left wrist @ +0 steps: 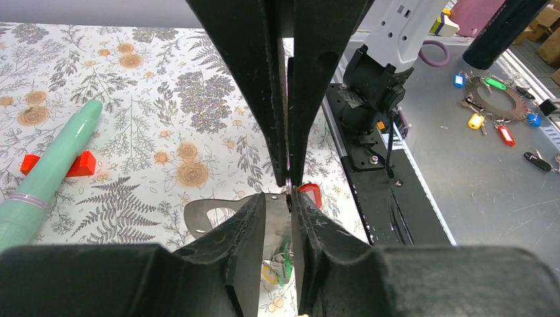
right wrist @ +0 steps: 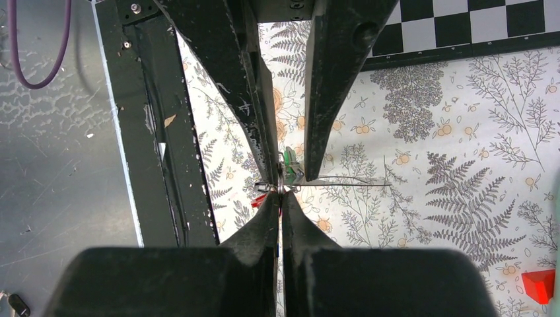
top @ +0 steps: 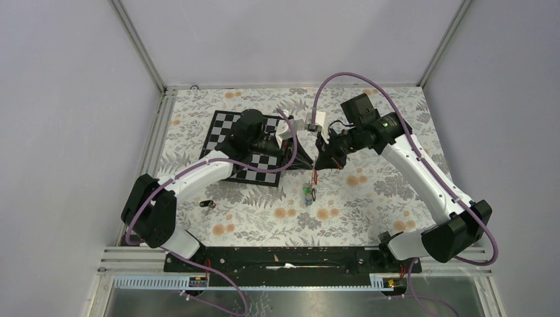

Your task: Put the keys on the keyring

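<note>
The keyring hangs over the counter, pinched by my right gripper, which is pressed together to steady the loop. The keys dangle beneath it, apparently threaded. My left gripper meets it tip to tip, slightly spread, gripping nothing I can make out.

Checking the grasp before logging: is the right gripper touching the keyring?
Touching. The right wrist view shows the right gripper, jaws shut, pinching the keyring wire at its tips.
</note>
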Controlling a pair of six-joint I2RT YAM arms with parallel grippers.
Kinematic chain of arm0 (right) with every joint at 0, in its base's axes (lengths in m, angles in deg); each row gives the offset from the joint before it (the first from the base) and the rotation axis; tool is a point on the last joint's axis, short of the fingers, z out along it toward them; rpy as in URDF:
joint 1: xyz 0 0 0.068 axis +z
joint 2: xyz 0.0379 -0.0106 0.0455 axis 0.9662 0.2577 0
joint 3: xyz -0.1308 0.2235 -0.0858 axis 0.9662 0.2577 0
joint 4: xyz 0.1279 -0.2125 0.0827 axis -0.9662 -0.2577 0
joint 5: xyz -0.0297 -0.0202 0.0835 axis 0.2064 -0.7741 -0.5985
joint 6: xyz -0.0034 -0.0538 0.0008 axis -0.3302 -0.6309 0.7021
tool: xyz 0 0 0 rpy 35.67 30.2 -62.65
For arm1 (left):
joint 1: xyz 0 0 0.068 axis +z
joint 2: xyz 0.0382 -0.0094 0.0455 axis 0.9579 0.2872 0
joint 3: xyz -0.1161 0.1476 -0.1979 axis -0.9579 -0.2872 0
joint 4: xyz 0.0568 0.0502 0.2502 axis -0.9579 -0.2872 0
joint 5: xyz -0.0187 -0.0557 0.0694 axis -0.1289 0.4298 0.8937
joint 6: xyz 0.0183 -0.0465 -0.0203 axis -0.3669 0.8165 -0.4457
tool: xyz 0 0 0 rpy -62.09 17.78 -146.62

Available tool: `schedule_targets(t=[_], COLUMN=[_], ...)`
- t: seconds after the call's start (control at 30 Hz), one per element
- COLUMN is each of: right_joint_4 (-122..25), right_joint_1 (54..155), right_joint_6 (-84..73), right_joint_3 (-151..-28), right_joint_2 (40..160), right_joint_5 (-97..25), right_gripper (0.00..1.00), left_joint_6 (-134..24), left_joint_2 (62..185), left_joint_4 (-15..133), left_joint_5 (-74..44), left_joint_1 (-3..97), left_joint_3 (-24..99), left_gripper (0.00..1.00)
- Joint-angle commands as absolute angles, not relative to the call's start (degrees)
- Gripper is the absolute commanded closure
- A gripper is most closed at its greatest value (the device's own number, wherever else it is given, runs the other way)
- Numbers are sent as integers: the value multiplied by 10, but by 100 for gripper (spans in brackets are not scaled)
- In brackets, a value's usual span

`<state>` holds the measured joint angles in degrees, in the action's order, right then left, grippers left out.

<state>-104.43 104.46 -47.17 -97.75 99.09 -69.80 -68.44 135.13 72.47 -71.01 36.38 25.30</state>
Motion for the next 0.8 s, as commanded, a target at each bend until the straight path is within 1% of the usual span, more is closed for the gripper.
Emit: schedule_targets(t=[0.0, 0.13, 0.27, 0.53, 0.67, 0.77], right_joint_4=[-1047, -1046, -1044, -1040, -1036, -1035], right_joint_1=[1051, 1052, 1053, 1055, 1056, 1057], right_joint_6=[-478, -478, -479, -478, -475, -472], right_joint_3=[-1001, -992, -984, -972, -969, -968], right_joint_2=[992, 990, 986, 982, 981, 981], right_joint_5=[-700, -700, -698, -696, -697, -698], right_gripper=[100, 100, 100, 100, 100, 100], left_joint_6=[-705, -702, -701, -681, -669, -656], left_joint_2=[1354, 1355, 1354, 1347, 1348, 1351], left_joint_4=[729, 729, 729, 753, 767, 784], left_joint_5=[-724, -725, -725, -728, -727, -726], left_joint_1=[359, 358, 358, 358, 358, 358], left_joint_3=[281, 285, 284, 272, 268, 262], left_gripper=[75, 76, 72, 70, 69, 72])
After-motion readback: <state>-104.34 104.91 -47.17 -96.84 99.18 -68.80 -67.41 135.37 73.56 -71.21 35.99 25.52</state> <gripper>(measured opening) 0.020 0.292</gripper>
